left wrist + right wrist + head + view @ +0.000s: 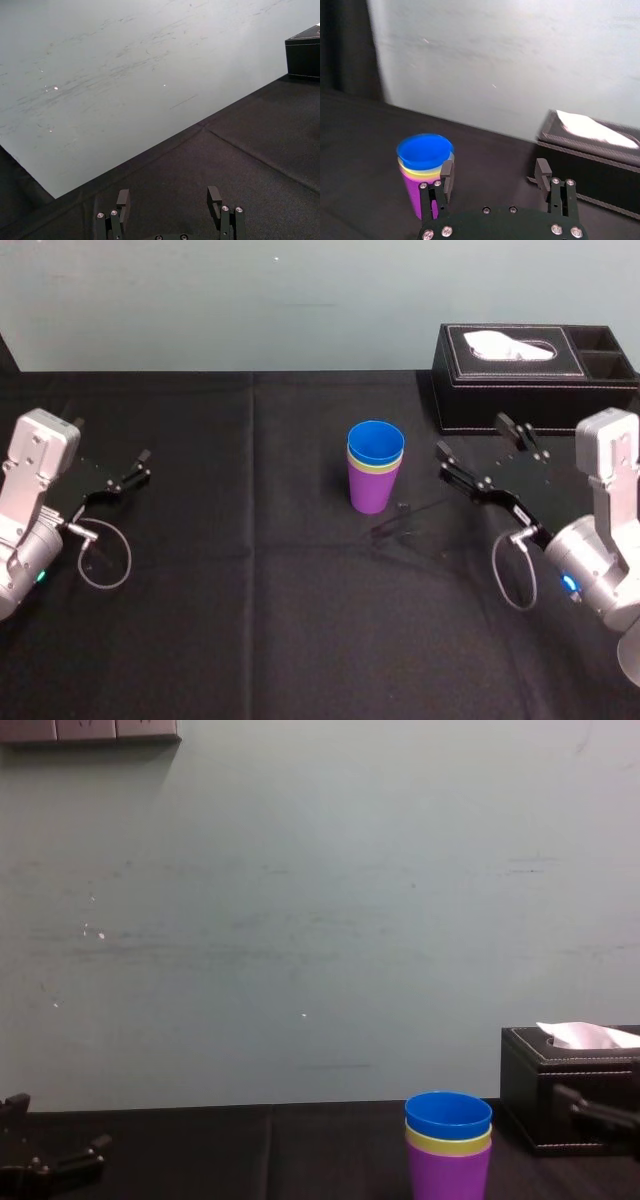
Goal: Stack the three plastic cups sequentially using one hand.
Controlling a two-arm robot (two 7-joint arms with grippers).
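The three plastic cups stand nested upright in one stack at the table's middle: the purple cup point(372, 487) at the bottom, the yellow-green cup point(376, 467) showing as a rim, the blue cup point(376, 443) on top. The same stack point(424, 167) point(448, 1145) appears in the right wrist and chest views. My right gripper point(481, 452) hangs open a short way to the right of the stack, apart from it, with nothing between its fingers point(542, 172). My left gripper point(140, 470) rests open at the far left, empty, its fingertips point(123, 197) over bare cloth.
A black tissue box point(530, 375) with a white tissue stands at the back right, just behind the right gripper. Black cloth point(250, 620) covers the table. A pale wall point(320, 920) runs along the far edge.
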